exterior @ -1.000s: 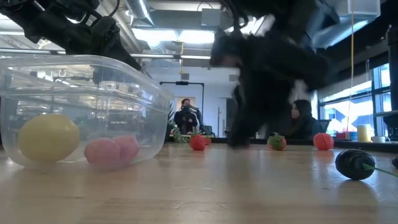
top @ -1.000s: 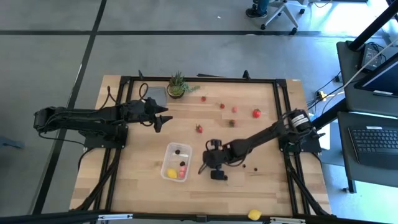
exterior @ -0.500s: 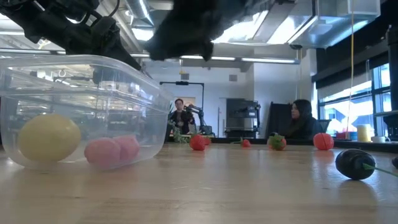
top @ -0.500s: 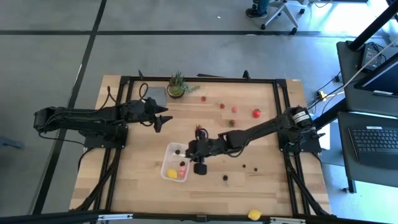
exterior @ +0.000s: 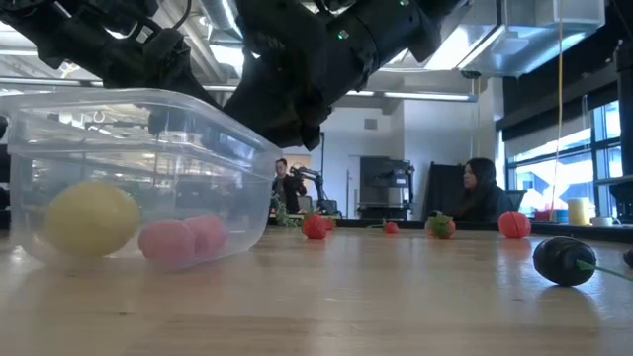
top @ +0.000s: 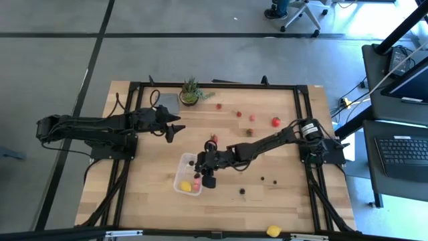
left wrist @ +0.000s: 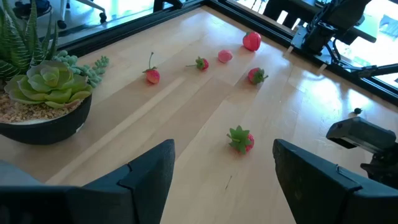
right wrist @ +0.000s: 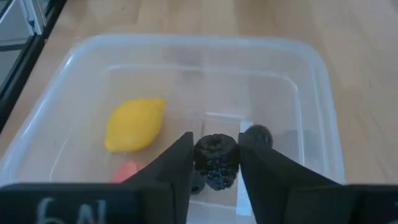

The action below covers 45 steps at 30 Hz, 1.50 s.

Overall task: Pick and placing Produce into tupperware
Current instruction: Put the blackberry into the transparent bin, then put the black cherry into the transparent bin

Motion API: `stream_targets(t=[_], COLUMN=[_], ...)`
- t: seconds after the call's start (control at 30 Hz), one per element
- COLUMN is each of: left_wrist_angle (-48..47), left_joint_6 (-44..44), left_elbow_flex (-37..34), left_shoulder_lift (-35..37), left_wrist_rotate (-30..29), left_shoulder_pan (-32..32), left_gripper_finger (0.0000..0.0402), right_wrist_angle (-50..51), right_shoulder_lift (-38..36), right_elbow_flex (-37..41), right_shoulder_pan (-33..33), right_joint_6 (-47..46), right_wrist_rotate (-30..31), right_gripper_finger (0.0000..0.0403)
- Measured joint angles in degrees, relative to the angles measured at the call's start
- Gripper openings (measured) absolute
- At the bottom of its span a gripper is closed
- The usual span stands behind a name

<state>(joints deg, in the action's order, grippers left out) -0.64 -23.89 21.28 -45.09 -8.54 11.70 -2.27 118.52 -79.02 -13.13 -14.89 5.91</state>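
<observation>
The right gripper [right wrist: 216, 163] hangs over the clear plastic tub [right wrist: 323, 93], its two dark fingers [right wrist: 173, 163] a little apart with a blackberry [right wrist: 216, 160] between them; the berry touches both, though I cannot tell how firmly it is pinched. Just beyond the fingers, inside the tub, lie a yellow lemon [right wrist: 134, 124], a second dark berry [right wrist: 258, 134] and a pink piece [right wrist: 126, 170] that is partly hidden. Over on the other side of the table [top: 147, 201], the left gripper [left wrist: 224, 171] waits with its fingers well apart and nothing in them. Ahead of those fingers lies a strawberry [left wrist: 240, 139], with more red fruit farther off and a potted succulent [left wrist: 45, 93] to one side.
</observation>
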Motion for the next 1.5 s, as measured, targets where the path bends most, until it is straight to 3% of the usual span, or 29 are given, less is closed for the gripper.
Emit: stream_targets(t=[0.3, 0.43, 0.7, 0.9, 1.03, 1.2, 1.3, 1.5], left_wrist_angle=[-0.2, -0.2, -0.3, -0.3, -0.3, -0.2, -0.3, -0.2], left_joint_6=[0.0, 0.1, 0.1, 0.1, 0.0, 0.0, 0.0, 0.1], left_elbow_flex=[0.0, 0.0, 0.0, 0.0, 0.0, 0.0, 0.0, 0.0], left_shoulder_lift=[0.0, 0.0, 0.0, 0.0, 0.0, 0.0, 0.0, 0.0], left_wrist_rotate=[0.0, 0.0, 0.0, 0.0, 0.0, 0.0, 0.0, 0.0], left_shoulder_pan=[0.0, 0.0, 0.0, 0.0, 0.0, 0.0, 0.0, 0.0], left_gripper_finger=[0.0261, 0.0261, 0.0261, 0.0261, 0.0261, 0.0261, 0.0261, 0.0261], right_wrist_angle=[-0.5, 1.7, 33.7, 49.8, 50.1, 50.1, 50.5, 47.6], right_shoulder_lift=[0.0, -1.9, -6.4, -8.3, -10.6, -13.1, -13.5, -13.0], right_elbow_flex=[0.0, -0.6, -10.2, -9.1, -3.7, 1.4, 2.5, 2.5], right_shoulder_pan=[0.0, 0.2, 1.5, -0.8, -3.2, -6.0, -7.7, -10.3], right_joint_6=[0.3, 3.8, 7.6, 9.2, -0.8, -26.8, -41.3, -60.2], right_wrist_rotate=[-0.2, -5.8, -7.4, -7.6, -7.6, -7.7, -7.7, -7.0], right_gripper_finger=[0.0172, 0.0189, 0.0254, 0.0272, 0.0270, 0.0269, 0.0269, 0.0268])
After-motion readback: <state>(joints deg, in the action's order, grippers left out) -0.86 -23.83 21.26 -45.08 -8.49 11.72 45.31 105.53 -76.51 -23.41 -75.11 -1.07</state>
